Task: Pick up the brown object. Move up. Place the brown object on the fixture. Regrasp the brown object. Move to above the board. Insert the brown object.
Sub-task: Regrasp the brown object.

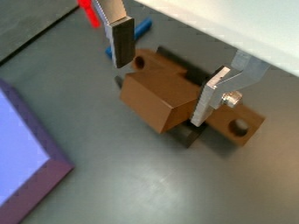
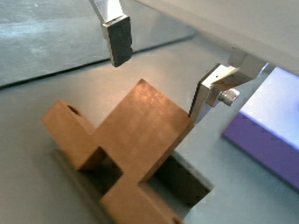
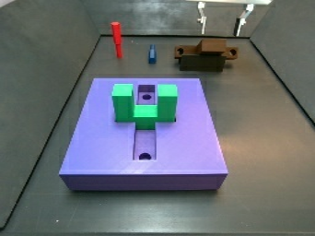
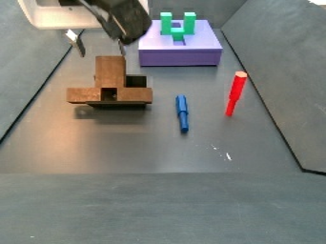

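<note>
The brown object [image 1: 162, 98] is a cross-shaped bar with a round hole near each end, and it rests on the dark fixture [image 1: 187, 136]. Both wrist views show it, and the fixture's walls [image 2: 177, 182] show beneath the brown object [image 2: 126, 150]. My gripper [image 1: 167, 70] hangs open above it, one finger [image 1: 121, 44] on each side, touching nothing. In the side views the gripper [image 3: 224, 17] is above the brown object [image 3: 204, 53] close to the purple board [image 3: 147, 138]. Nothing is between the jaws.
A green U-shaped block [image 3: 145, 101] stands on the board. A red peg [image 3: 117, 39] stands upright and a blue peg [image 3: 151, 53] lies on the floor beside the fixture. Dark walls enclose the floor. The board's corner [image 2: 263, 122] lies close to the fixture.
</note>
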